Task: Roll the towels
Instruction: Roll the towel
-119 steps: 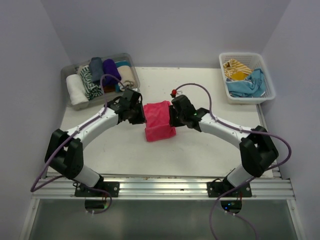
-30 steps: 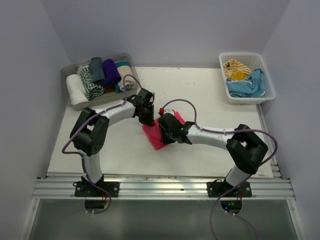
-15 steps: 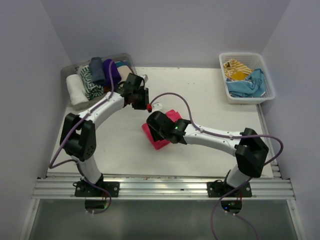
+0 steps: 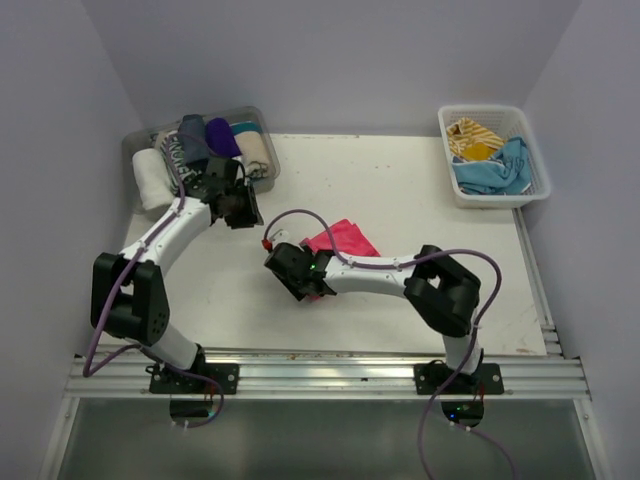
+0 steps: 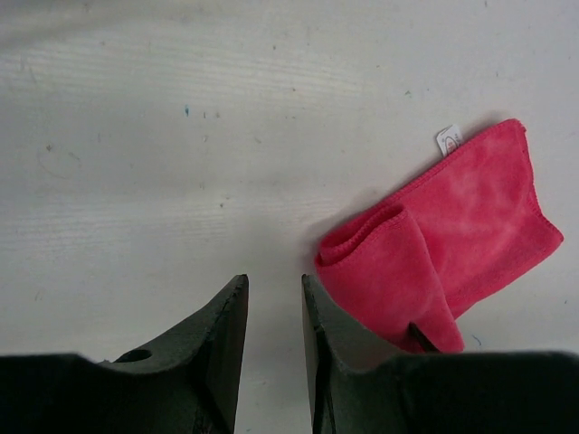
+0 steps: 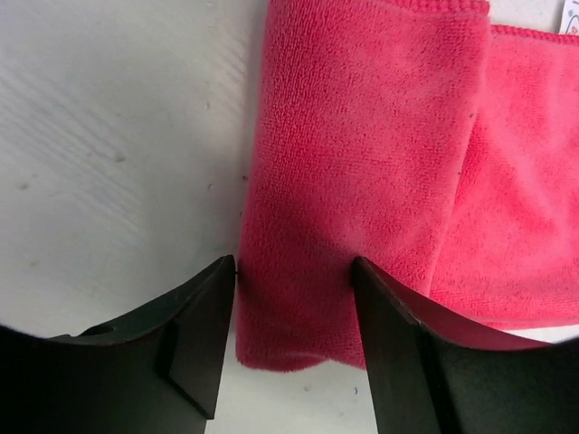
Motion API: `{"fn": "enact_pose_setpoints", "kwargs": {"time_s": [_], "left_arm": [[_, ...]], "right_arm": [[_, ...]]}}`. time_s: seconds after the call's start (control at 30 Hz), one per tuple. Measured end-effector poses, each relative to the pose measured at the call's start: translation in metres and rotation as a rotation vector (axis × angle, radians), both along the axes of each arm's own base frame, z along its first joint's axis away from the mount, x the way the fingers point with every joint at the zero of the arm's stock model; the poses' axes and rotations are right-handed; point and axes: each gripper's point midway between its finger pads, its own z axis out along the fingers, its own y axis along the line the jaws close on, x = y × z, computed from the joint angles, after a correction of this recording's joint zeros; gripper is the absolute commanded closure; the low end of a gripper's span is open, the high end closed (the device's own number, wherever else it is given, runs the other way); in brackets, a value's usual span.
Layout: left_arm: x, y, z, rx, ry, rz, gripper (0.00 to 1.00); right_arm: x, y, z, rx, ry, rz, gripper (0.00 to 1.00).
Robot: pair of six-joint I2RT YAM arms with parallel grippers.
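1. Pale lilac walls [image 4: 350,60] close in a white counter [image 4: 430,210] on 3 sides, and 2 arms reach over it from the near edge.
2. A pink towel [image 4: 347,238] lies near the middle of the counter, a little toward the near edge. It is partly rolled: a thick fold at its near-left end, with the flat remainder spread toward the far right.
3. The right gripper [image 6: 291,262] straddles that fold, and its 2 fingers [image 6: 194,334] are open on either side of the cloth, closing on it.
4. The left gripper [image 5: 274,289] hovers toward the far left corner, apart from the pink towel. Its fingers [image 5: 217,362] stand slightly apart with only bare counter between them.
5. A clear tray [image 4: 262,122] sits at the far left corner and holds several rolled towels [image 4: 152,180] side by side.
6. A white basket [image 4: 480,112] sits at the far right corner, holding a yellow striped towel [image 4: 472,135] and a light blue towel [image 4: 495,172], both loosely bunched.
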Motion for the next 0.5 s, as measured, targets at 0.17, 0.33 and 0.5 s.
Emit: {"fn": "enact_pose_setpoints", "kwargs": {"time_s": [0.17, 0.33, 0.5], "left_arm": [[-0.015, 0.005, -0.018, 0.003, 0.054, 0.014, 0.63], [-0.029, 0.002, -0.026, -0.032, 0.078, 0.003, 0.45], [-0.052, -0.01, -0.038, -0.12, 0.105, -0.031, 0.24]], "right_arm": [[0.005, -0.005, -0.018, -0.054, -0.013, -0.011, 0.77], [0.006, -0.004, -0.015, -0.02, 0.001, -0.015, 0.92], [0.005, -0.003, -0.009, 0.176, 0.137, -0.018, 1.0]]}}
